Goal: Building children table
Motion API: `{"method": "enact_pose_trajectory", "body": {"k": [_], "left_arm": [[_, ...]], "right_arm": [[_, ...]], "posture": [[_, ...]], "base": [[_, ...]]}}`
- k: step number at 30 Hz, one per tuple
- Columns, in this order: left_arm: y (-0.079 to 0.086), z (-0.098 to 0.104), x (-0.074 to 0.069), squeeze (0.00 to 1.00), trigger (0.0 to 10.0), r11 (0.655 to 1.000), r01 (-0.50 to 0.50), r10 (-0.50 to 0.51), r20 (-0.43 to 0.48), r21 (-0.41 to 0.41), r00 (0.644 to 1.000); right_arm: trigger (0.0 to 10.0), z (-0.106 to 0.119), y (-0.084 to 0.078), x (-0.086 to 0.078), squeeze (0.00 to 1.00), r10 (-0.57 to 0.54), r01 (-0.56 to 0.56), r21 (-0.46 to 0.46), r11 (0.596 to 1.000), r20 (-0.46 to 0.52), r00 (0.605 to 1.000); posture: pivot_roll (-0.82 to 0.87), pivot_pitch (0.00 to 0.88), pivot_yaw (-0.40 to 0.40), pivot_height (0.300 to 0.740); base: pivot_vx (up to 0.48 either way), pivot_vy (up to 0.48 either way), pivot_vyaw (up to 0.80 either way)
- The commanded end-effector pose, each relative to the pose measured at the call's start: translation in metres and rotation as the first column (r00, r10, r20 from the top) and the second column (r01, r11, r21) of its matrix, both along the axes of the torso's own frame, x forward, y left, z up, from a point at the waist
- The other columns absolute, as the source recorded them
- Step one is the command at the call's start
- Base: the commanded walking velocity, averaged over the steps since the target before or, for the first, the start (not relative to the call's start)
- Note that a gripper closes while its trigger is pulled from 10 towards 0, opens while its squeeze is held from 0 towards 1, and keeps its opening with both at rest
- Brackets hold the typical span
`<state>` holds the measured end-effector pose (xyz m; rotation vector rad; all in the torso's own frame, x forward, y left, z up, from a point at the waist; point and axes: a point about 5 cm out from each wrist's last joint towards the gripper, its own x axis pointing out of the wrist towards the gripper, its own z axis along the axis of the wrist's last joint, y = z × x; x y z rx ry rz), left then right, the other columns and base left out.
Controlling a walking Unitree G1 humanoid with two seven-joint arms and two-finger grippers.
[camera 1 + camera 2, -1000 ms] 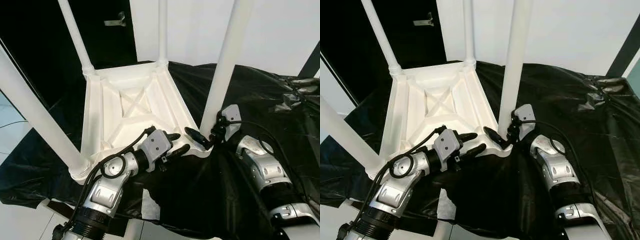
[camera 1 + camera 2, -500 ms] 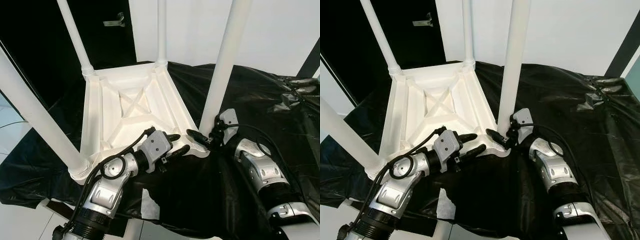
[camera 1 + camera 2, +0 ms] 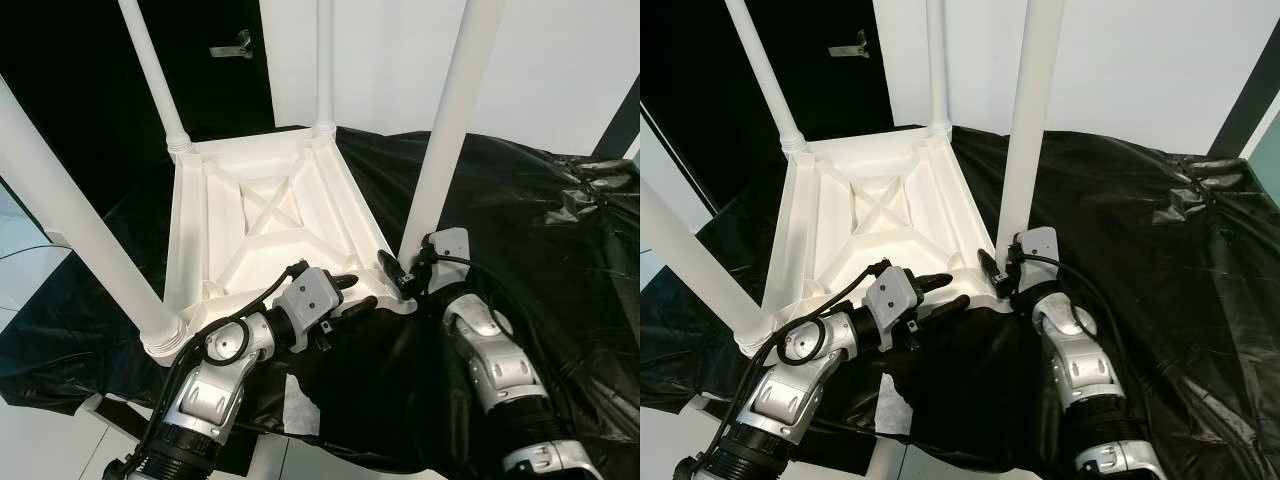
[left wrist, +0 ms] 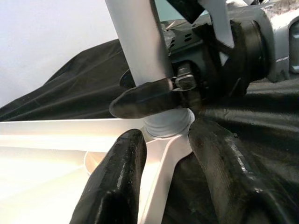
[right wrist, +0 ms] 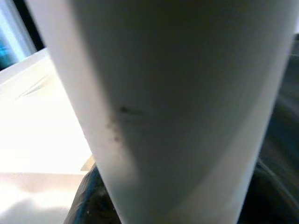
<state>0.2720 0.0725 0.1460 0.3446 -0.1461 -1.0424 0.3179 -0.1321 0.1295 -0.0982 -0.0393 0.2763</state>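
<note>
A white children's table (image 3: 187,230) lies upside down on a black sheet, its legs pointing up. My left gripper (image 3: 350,293) is at the table's near edge. It is open, with one finger inside the rim and one outside; in the left wrist view the fingers (image 4: 117,186) straddle the thin white rim. My right gripper (image 3: 395,272) is at the foot of the near-right leg (image 3: 445,130), shut on it where it meets the corner socket. One right finger (image 4: 145,100) lies across the leg. The leg (image 5: 177,107) is pressed close in the right wrist view.
The black sheet (image 3: 520,200) covers the work surface, with crumpled folds at the far right (image 3: 590,190). The near-left leg (image 3: 70,220) slants up beside my left arm. Two far legs (image 3: 150,70) stand before a dark doorway and a white wall. A pale patch (image 3: 300,400) shows below the near edge.
My right arm has drawn in towards the near-right leg, and its wrist is now tight against the leg's base. The left gripper stays on the rim. The camera shifted slightly.
</note>
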Motion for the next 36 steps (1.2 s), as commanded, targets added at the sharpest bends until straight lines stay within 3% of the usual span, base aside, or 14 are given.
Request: {"method": "enact_pose_trajectory", "body": {"k": [1, 5, 7, 11, 21, 22, 27, 31, 34, 35, 36], "left_arm": [[0.001, 0.000, 0.001, 0.00, 10.0, 0.999, -0.043, 0.043, -0.005, -0.014, 0.999], [0.001, -0.002, 0.001, 0.00, 10.0, 0.998, -0.054, 0.054, -0.016, -0.021, 0.998], [0.001, -0.002, 0.001, 0.00, 10.0, 0.998, -0.054, 0.054, -0.016, -0.021, 0.998], [0.000, -0.003, 0.001, 0.00, 10.0, 0.998, -0.063, 0.062, -0.027, -0.031, 0.998], [0.000, -0.004, 0.006, 0.00, 10.0, 0.996, -0.089, 0.088, -0.029, -0.013, 0.996], [0.000, -0.004, 0.007, 0.00, 10.0, 0.996, -0.093, 0.092, -0.019, -0.010, 0.996], [0.001, -0.003, 0.007, 0.00, 10.0, 0.995, -0.101, 0.101, 0.006, -0.009, 0.995], [0.002, -0.002, 0.007, 0.00, 10.0, 0.995, -0.104, 0.104, 0.033, 0.004, 0.994], [0.002, -0.001, 0.008, 0.00, 10.0, 0.995, -0.100, 0.100, 0.030, 0.002, 0.995], [0.002, -0.001, 0.008, 0.00, 10.0, 0.995, -0.095, 0.095, 0.027, -0.002, 0.995], [0.002, -0.001, 0.008, 0.00, 10.0, 0.995, -0.095, 0.095, 0.027, -0.002, 0.995]], "right_arm": [[10.0, -0.011, -0.003, -0.002, 0.00, -0.094, 0.094, 0.002, 0.996, -0.055, 0.994], [10.0, -0.007, 0.009, -0.006, 0.00, -0.205, 0.207, 0.058, 0.977, -0.034, 0.978], [10.0, -0.007, 0.009, -0.006, 0.00, -0.205, 0.207, 0.058, 0.977, -0.034, 0.978], [10.0, -0.006, 0.026, -0.012, 0.00, -0.187, 0.190, 0.089, 0.978, -0.037, 0.982], [10.0, -0.003, 0.017, -0.013, 0.00, -0.232, 0.233, 0.072, 0.970, -0.020, 0.972], [10.0, -0.003, 0.015, -0.014, 1.00, -0.235, 0.235, 0.078, 0.969, -0.013, 0.972], [10.0, -0.001, 0.013, -0.019, 1.00, -0.190, 0.188, 0.086, 0.978, 0.010, 0.982], [10.0, -0.004, 0.004, -0.028, 1.00, -0.055, 0.053, 0.062, 0.997, 0.038, 0.998], [10.0, -0.005, -0.001, -0.029, 1.00, -0.016, 0.014, 0.047, 0.999, 0.042, 0.999], [10.0, -0.006, -0.010, -0.028, 0.00, 0.060, -0.060, 0.021, 0.998, 0.035, 0.998], [10.0, -0.006, -0.010, -0.028, 0.00, 0.060, -0.060, 0.021, 0.998, 0.035, 0.998]], "posture": [[-0.02, 0.000, -0.001, 0.740], [-0.02, 0.000, -0.007, 0.740], [-0.02, 0.000, -0.007, 0.740], [-0.02, 0.000, -0.009, 0.740], [-0.03, 0.000, -0.005, 0.740], [-0.03, 0.000, -0.004, 0.740], [-0.03, 0.000, -0.004, 0.740], [-0.03, 0.000, -0.004, 0.740], [-0.03, 0.000, -0.003, 0.740], [-0.03, 0.000, -0.002, 0.740], [-0.03, 0.000, -0.002, 0.740]], "base": [[0.000, 0.000, 0.00], [0.000, 0.000, 0.00], [0.000, 0.000, 0.00], [0.000, 0.000, 0.00], [0.000, 0.000, 0.00], [0.000, 0.000, 0.00], [0.000, 0.000, 0.00], [0.000, 0.000, 0.00], [0.000, 0.000, 0.00], [0.000, 0.000, 0.00], [0.000, 0.000, 0.00]]}}
